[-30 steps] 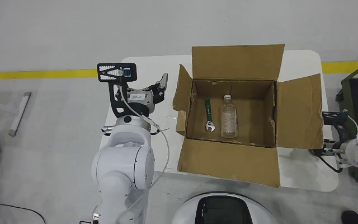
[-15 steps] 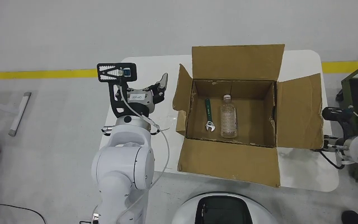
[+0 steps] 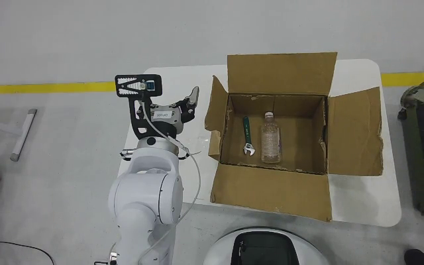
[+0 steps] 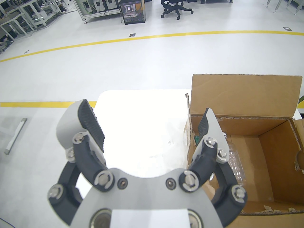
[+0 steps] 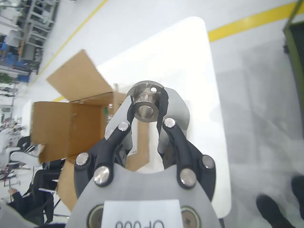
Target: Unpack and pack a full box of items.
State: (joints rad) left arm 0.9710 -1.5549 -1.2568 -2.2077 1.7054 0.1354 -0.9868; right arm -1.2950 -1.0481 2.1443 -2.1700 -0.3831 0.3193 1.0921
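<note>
Right wrist view is showing you the right tool (image 5: 147, 103) clamping one flanged metal bushing (image 5: 146, 113), with the one open box (image 3: 271, 189) lying ahead of it across the tabletop (image 3: 364, 200), toward the robot's left. Inside, one wrench (image 3: 246, 136) and one bottle (image 3: 270, 139) are lying side by side, long axes running front to back. Your left tool (image 4: 147, 117) is gaping empty, sitting nearer the wrench.

The box (image 3: 278, 192) is matt brown cardboard, ragged at torn edges. The bottle (image 3: 270, 139) is clear plastic. The wrench (image 3: 247, 138) is bare metal with a green, perhaps plastic-coated, handle. The sleeve (image 5: 145, 110) is smooth, shiny steel. The table (image 3: 179, 83) is glossy white.
</note>
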